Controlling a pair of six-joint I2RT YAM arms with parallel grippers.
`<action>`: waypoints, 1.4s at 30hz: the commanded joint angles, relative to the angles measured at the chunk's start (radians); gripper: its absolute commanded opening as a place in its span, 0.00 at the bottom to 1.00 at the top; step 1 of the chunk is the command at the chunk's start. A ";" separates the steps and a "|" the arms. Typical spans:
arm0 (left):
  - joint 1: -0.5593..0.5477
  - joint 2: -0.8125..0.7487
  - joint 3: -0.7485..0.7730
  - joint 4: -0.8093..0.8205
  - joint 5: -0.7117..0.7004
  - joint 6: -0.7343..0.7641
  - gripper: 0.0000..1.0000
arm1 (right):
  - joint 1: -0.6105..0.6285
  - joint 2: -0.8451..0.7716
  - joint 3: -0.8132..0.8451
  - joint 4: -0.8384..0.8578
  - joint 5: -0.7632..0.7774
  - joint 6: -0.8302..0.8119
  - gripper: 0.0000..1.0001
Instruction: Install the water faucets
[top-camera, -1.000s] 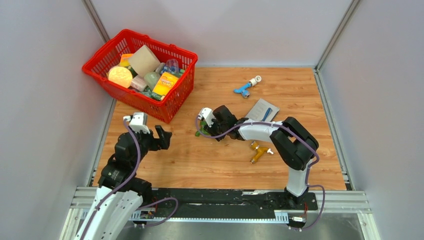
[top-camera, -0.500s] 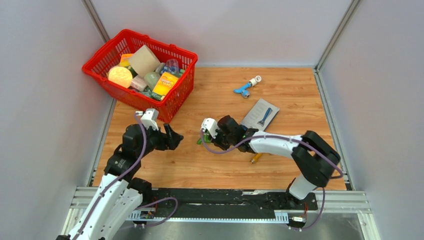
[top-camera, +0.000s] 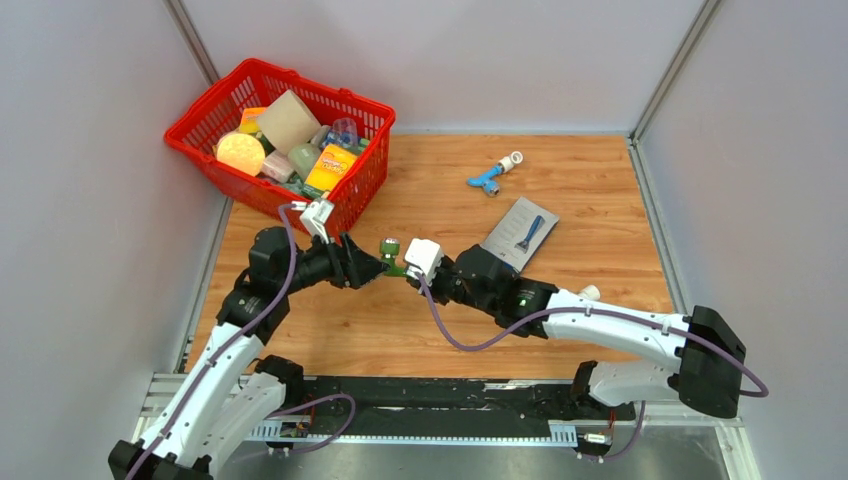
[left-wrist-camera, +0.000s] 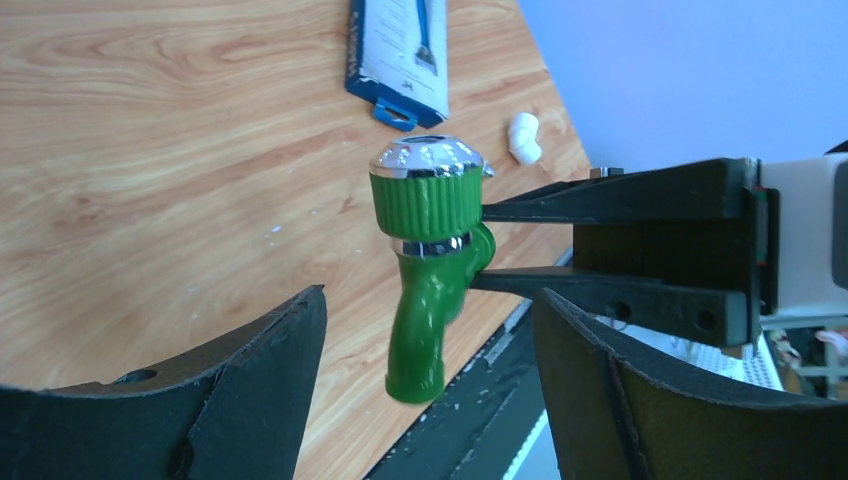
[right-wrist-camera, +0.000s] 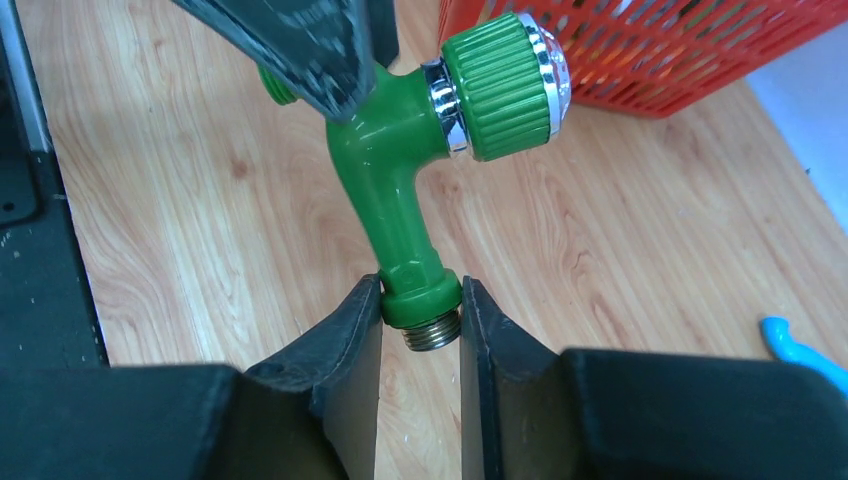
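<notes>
The green faucet (top-camera: 389, 249) hangs in the air between the two arms. My right gripper (right-wrist-camera: 422, 300) is shut on its threaded inlet end, with the knob (right-wrist-camera: 505, 85) up and to the right. My left gripper (left-wrist-camera: 430, 330) is open, its fingers (left-wrist-camera: 250, 380) on either side of the green spout (left-wrist-camera: 425, 320), not touching. In the top view the left gripper (top-camera: 372, 265) meets the right gripper (top-camera: 402, 268). The blue faucet (top-camera: 487, 180) lies at the far middle against a white fitting (top-camera: 512, 160). The orange-yellow faucet is hidden.
A red basket (top-camera: 330, 215) full of goods stands at the far left, close behind the left gripper. A flat grey packet (top-camera: 520, 230) lies right of centre. A white elbow piece (top-camera: 590, 292) shows beside the right forearm. Walls enclose the table.
My right gripper has lifted the green faucet off the table and carried it left. My left arm has reached right, and its open jaws are now round the spout.
</notes>
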 joint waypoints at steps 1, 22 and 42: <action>-0.002 0.041 0.017 0.137 0.115 -0.089 0.81 | 0.039 -0.039 -0.011 0.114 0.085 0.009 0.00; -0.055 0.095 -0.042 0.312 0.232 -0.211 0.63 | 0.111 -0.070 -0.028 0.211 0.161 -0.025 0.00; -0.068 0.083 -0.052 0.296 0.242 -0.191 0.20 | 0.133 -0.048 -0.023 0.204 0.196 -0.062 0.00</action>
